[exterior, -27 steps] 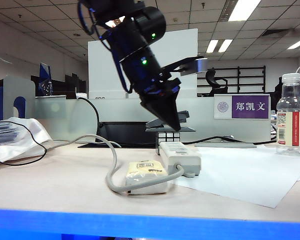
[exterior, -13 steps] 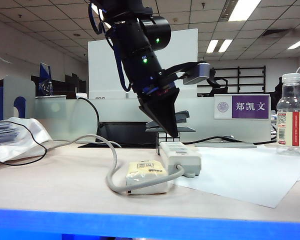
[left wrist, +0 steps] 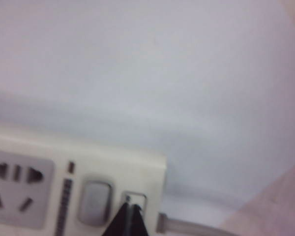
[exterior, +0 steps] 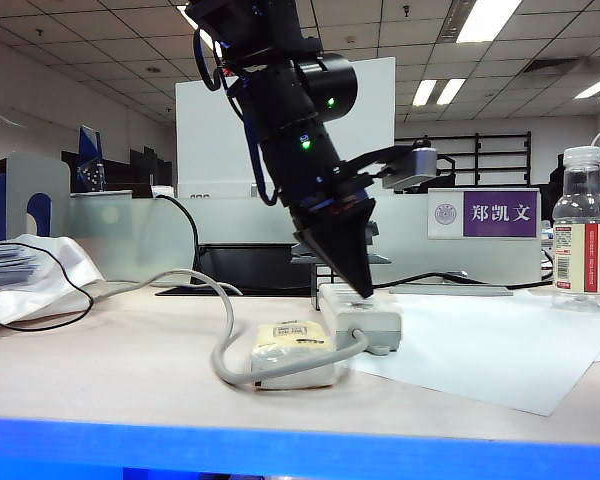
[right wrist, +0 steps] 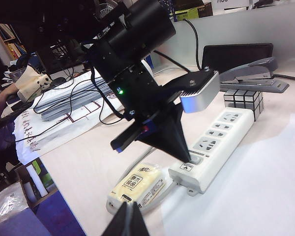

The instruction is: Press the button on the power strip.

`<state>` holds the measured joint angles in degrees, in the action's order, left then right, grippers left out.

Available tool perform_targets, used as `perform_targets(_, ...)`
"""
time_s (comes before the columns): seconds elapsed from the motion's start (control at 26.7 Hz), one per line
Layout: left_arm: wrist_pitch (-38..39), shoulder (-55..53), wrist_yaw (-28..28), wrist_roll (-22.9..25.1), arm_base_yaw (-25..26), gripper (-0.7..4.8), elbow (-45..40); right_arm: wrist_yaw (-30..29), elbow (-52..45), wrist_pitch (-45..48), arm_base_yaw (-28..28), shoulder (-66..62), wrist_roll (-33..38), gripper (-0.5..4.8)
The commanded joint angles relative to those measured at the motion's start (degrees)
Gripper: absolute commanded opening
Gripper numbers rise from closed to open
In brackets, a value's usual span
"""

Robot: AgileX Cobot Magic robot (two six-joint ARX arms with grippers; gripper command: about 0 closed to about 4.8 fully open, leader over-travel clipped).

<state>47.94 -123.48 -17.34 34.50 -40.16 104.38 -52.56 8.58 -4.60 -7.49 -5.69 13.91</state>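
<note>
Near the counter's (exterior: 130,370) middle, on white paper (exterior: 490,350), the power strip (exterior: 360,312) is laid lengthwise, cable end toward the front edge. Left gripper (exterior: 365,290) is angled down w/ jaws pressed together, tip just above the strip, by its button (left wrist: 135,200). Right gripper (right wrist: 128,221) is held above the counter, well apart, jaws together.
</note>
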Motion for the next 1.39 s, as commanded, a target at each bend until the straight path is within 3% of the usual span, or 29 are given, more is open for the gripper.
perform_targets(0.04,-2.43,0.24,-0.26,-0.46,-0.33,-0.05,0.35,-0.37,0.17,0.28,0.09,-0.04,0.02,0.03)
perform_targets(0.26,-3.56,0.24,2.12,-0.35,-0.15,-0.05,0.33,-0.33,0.17,0.28,0.09,-0.04,-0.02,0.03)
perform_targets(1.12,-2.34,-3.58,2.29,-0.46,0.20,-0.05,0.33,-0.11,0.17,0.31,0.07,-0.04,-0.83,0.03)
perform_targets(1.39,-1.73,-3.41,-1.20,-1.88,0.22,-0.05,2.75,-0.11,0.17,0.28,0.07,-0.04,-1.38,0.03)
